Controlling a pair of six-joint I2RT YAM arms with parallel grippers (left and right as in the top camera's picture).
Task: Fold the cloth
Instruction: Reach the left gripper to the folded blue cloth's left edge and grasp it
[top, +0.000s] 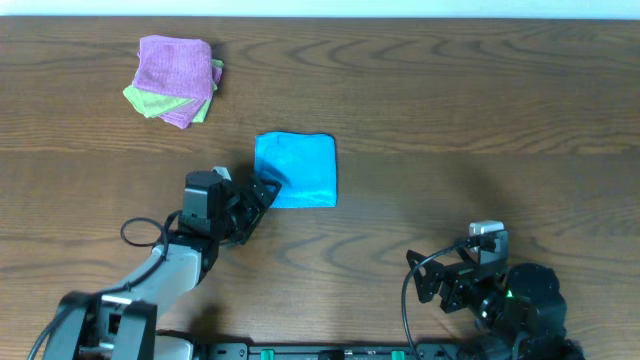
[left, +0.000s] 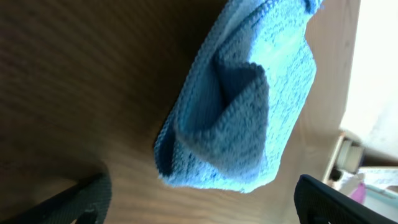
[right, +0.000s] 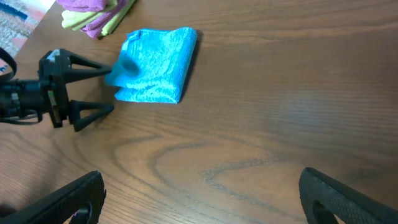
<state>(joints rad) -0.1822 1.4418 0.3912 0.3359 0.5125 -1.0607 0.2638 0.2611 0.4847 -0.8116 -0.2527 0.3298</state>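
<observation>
Cloth (top: 296, 169), blue, terry-like: lies near the middle of the table (top: 480, 120), doubled into a compact near-square with layered edges. One raised pleat shows in the left wrist view.

Left gripper (top: 262, 190): at the cloth's near-left corner, jaws well apart, nothing held. One fingertip appears to touch the hem, though the overhead angle leaves that uncertain.

Right gripper (right: 200, 180): raised over the table's near right, well apart from the cloth, jaws spread wide, empty.

Stack of purple and green cloths (top: 175, 80): far left, folded, not involved.

Step in hand, by judgement: a late fold or a tidying of the edge, with most of the folding apparently done.

Next move calls for: closing on the corner layers together, lifting low, and carrying them across so the pleat flattens rather than bunches.
</observation>
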